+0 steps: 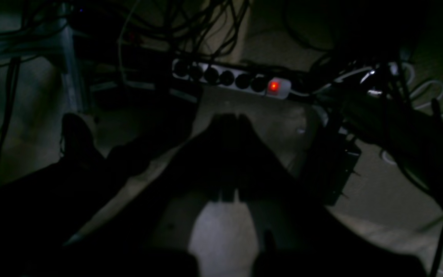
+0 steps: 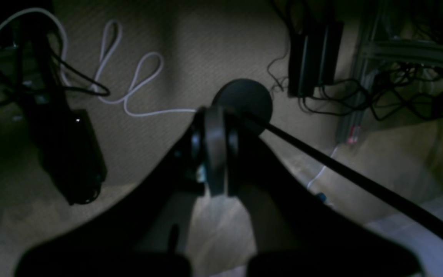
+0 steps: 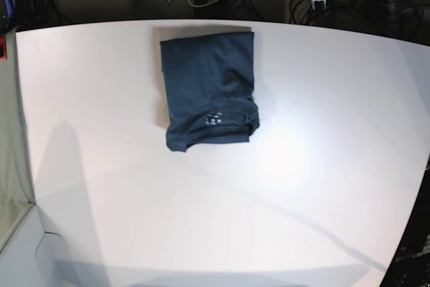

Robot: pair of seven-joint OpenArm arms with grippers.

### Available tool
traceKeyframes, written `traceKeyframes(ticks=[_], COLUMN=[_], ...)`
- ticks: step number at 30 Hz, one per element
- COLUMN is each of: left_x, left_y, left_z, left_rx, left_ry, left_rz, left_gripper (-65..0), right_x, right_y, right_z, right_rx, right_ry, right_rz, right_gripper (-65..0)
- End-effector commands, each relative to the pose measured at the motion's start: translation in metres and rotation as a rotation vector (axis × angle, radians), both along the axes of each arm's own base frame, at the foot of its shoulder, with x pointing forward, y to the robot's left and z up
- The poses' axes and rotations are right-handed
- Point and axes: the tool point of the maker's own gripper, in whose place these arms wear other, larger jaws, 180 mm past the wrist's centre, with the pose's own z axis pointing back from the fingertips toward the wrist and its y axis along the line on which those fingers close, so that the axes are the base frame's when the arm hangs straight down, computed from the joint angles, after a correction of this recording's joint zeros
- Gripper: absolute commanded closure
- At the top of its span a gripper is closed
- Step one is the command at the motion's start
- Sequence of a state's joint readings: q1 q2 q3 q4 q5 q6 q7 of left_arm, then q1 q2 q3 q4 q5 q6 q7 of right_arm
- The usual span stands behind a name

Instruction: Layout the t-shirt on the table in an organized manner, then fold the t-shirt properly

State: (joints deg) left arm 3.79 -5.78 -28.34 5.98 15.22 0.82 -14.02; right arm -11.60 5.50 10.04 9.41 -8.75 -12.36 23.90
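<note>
The large smooth white desk [image 3: 322, 186] fills the base view, its far right corner and part of its right edge cut off by the frame, and neither arm shows on it. Both wrist views are dim and look down at a beige carpeted floor [image 2: 206, 42] strewn with black cables, so much of what lies there is hard to make out.

The dark navy blue short-sleeved cotton t-shirt [image 3: 209, 89] lies folded into a compact rectangle on the far middle of the desk, its long axis running near to far, the far edge straight and the near edge rounded and slightly bunched. Its sleeves and collar are tucked out of sight. A small white printed mark [image 3: 213, 118] sits near the near edge, too small to read.

A white power strip with a glowing red switch [image 1: 233, 80] lies on the floor beyond the left end effector [image 1: 230, 120], whose dark fingers are pressed together on nothing. The right end effector [image 2: 214, 115] is likewise pressed together, empty, above a round dark disc [image 2: 244, 96].
</note>
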Motion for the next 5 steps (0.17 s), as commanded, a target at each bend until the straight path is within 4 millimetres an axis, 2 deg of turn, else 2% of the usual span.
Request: traceKeyframes(ticks=[1,3,5], left_x=[0.003,0.003,0.003], left_y=[0.006,0.005,0.005], left_z=[0.002,0.002,0.002], left_rx=[0.022,0.022,0.022], left_ry=[-0.011,-0.01,-0.009], left_rz=[-0.003,-0.003,-0.002], left_gripper=[-0.1,-0.1,-0.1], right_x=[0.001,0.001,0.0], right_y=[-0.004,0.001,0.018], right_z=[0.002,0.001,-0.002], right_rx=[-0.019,-0.009,0.019], right_ry=[-0.01,-0.011,-0.011], right_rz=[0.002,-0.001,-0.006], right_gripper=[-0.5,-0.6,-0.6])
